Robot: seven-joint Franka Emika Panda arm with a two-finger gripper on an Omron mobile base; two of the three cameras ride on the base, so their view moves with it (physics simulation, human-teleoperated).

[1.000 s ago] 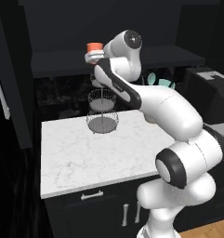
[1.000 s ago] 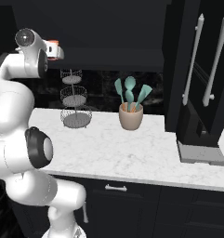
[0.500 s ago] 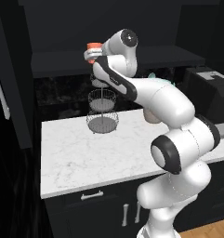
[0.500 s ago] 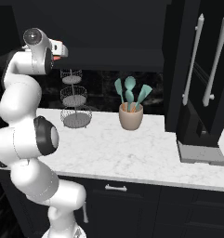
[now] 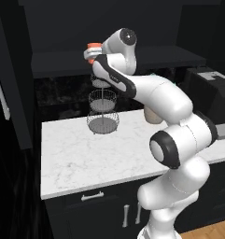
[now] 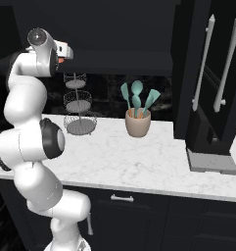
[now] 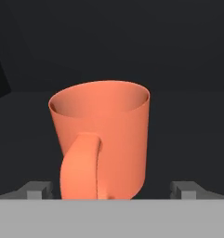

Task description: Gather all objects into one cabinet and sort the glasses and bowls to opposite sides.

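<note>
The orange cup [image 7: 102, 139] stands upright on the black cabinet's shelf board [image 5: 62, 63], handle toward the end effector [image 7: 111, 188]. Its fingers are spread wide apart, clear of the cup on both sides, probably to leave it standing there.

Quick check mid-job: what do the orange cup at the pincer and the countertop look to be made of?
The orange cup looks like matte ceramic or plastic: even colour, no gloss, thin rim, moulded handle; which one cannot be told. The countertop looks like polished white marble: grey veining on a smooth white slab.
</note>
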